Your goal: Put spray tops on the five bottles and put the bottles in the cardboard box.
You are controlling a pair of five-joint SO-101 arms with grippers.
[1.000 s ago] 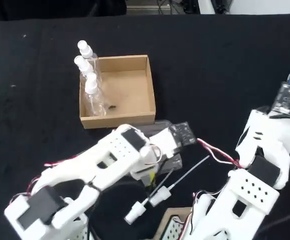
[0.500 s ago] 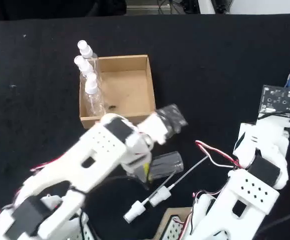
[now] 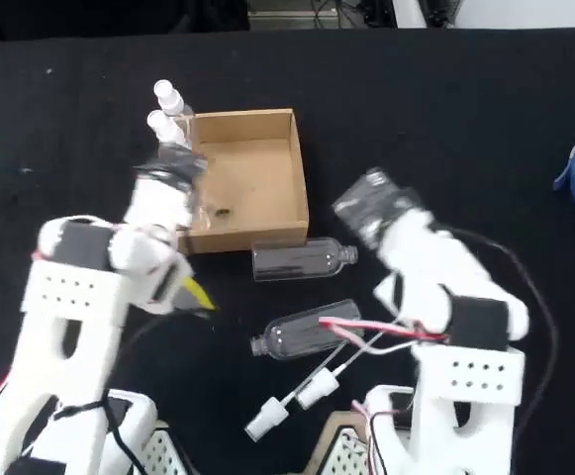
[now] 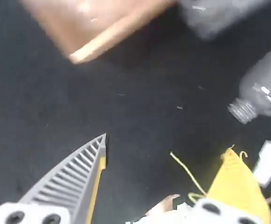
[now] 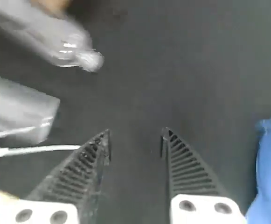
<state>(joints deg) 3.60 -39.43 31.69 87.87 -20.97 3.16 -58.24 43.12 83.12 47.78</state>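
Black table (image 3: 465, 119). Cardboard box (image 3: 267, 236) left of centre, capped bottles (image 3: 160, 124) at left wall. Open bottles (image 3: 302, 259) lie before box, long axes along table's front edge; spray tops (image 3: 302, 393) nearer that edge. Right gripper (image 5: 135, 140) likely closer, part open, empty; left gripper (image 4: 167, 144) wide, empty.

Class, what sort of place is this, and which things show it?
Probably a robotics lab bench: two arms at a black table, with bottles and a box laid out.
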